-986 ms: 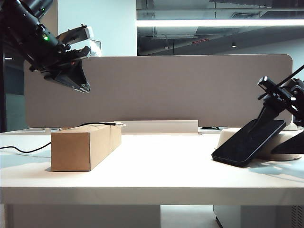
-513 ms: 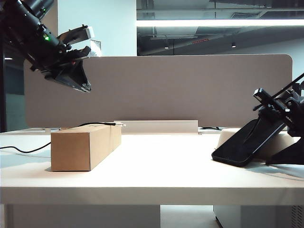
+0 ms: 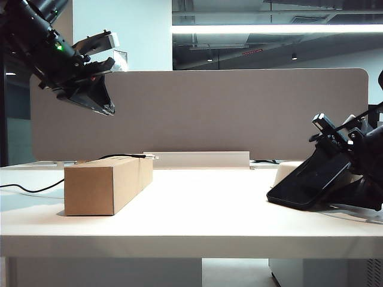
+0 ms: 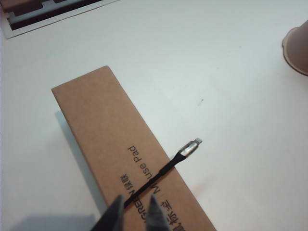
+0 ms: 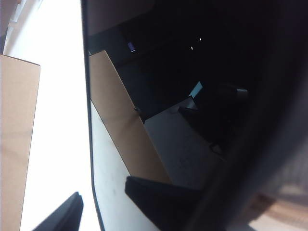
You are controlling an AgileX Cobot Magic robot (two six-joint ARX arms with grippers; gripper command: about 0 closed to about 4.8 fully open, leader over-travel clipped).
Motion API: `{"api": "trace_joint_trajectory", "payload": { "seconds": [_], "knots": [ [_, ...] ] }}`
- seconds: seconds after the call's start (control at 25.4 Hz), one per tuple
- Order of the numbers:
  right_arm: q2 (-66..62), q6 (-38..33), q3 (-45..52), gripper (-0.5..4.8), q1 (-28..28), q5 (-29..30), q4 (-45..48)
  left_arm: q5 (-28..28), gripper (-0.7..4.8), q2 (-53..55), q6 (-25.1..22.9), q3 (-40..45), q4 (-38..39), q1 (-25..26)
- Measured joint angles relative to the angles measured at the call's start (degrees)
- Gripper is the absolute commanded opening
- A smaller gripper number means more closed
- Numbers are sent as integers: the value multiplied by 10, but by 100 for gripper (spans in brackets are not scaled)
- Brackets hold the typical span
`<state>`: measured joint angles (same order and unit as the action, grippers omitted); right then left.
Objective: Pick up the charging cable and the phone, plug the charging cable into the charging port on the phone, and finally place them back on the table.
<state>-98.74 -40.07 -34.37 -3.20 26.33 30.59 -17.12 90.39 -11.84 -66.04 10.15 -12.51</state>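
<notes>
The black charging cable lies across the top of a cardboard box, and its small plug juts past the box's edge. My left gripper hangs high above the box. Its fingers stand a narrow gap apart with nothing between them, and the cable lies far below. The phone leans tilted against an off-white pulp tray. My right gripper is at the phone's raised end, open wide. In the right wrist view its fingers straddle the edge of the glossy phone. The charging port cannot be made out.
The box stands on the left half of the white table, with the cable trailing off to the left. A grey divider panel closes off the back. The pulp tray's rim also shows in the left wrist view.
My right gripper has come down and leftward onto the phone's raised end. The left gripper, box, cable and phone have stayed put.
</notes>
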Motion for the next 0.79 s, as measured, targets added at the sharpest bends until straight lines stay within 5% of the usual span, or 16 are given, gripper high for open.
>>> {"api": "trace_joint_trajectory", "payload": {
  "seconds": [0.12,0.35,0.79],
  "knots": [
    [-3,0,-4,127,-1,1,0,2,58,0,0,0,0,0],
    [-4,-17,-4,8,-1,25,21,4,58,0,0,0,0,0],
    [6,-12,-1,-3,-2,62,34,-3,59,0,-1,0,1,-8]
  ]
}}
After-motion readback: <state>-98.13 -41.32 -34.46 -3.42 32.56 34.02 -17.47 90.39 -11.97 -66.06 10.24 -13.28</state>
